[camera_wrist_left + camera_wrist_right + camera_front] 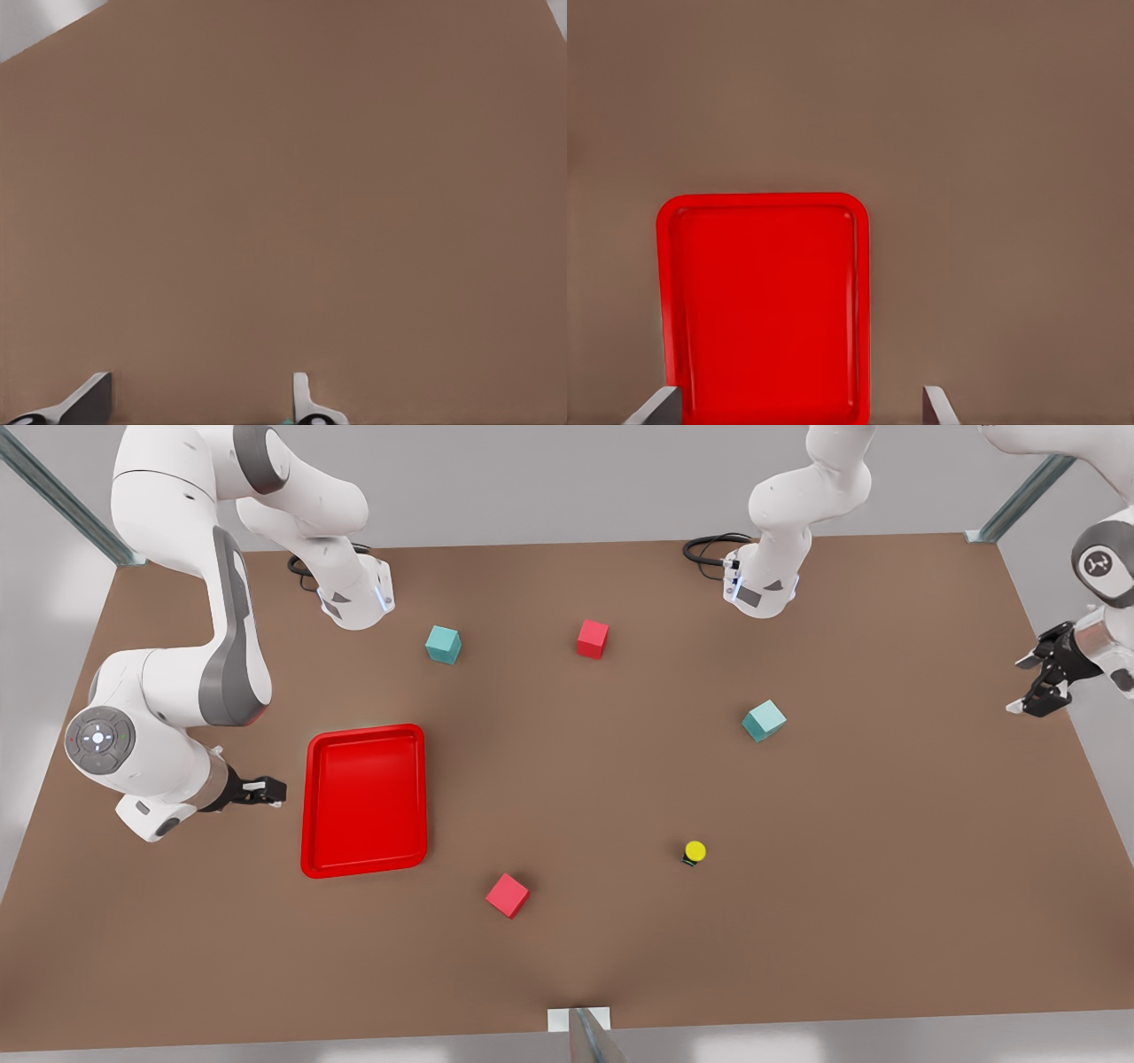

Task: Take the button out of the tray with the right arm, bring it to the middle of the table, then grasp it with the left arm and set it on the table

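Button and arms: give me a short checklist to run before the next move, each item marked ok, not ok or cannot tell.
1. Button out of the tray: ok, it stands on the table.
2. Tray holds nothing else: ok, its floor is bare.
3. Right gripper free: ok, open beside the tray.
4. Left gripper free: ok, open at the table's edge, on the front view's right.
5. Button upright: ok, yellow cap on top.
6. Cubes apart from the button: ok, the nearest red cube is well off.
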### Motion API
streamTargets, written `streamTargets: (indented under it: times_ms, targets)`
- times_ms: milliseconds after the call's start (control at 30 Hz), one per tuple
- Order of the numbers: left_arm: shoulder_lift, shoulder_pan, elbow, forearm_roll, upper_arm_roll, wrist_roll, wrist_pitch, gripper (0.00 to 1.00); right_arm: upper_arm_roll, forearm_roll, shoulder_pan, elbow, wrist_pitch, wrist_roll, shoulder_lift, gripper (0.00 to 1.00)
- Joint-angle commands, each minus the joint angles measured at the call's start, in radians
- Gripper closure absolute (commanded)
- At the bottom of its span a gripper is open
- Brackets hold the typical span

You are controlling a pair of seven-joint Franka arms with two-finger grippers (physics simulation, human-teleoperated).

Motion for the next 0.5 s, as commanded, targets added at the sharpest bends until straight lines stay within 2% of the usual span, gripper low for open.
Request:
streamTargets:
  times_ms: [0,67,100,133,467]
  targets:
    - [0.001,-0.606,-0.037,0.002,-0.005,0.47,0.139,0.0,0.0,0.001,-0.001,0.001,-0.006,-0.002,0.0,0.0]
    - [0.029,-0.54,-0.034,-0.011,-0.005,0.47,0.133,0.0,0.0,0.001,-0.001,0.001,-0.006,-0.002,0.0,0.0]
    - [0.104,-0.288,0.036,-0.024,-0.234,0.469,0.129,0.0,0.0,0.001,-0.001,0.001,-0.006,-0.002,0.0,0.0]
    - [0.152,-0.218,0.118,-0.015,-0.315,0.461,0.078,0.0,0.0,0.001,-0.001,0.001,-0.005,-0.002,0.0,0.0]
    - [0.141,-0.216,0.133,-0.005,-0.315,0.449,0.024,0.0,0.0,0.001,0.001,-0.001,-0.006,-0.002,-0.002,0.0]
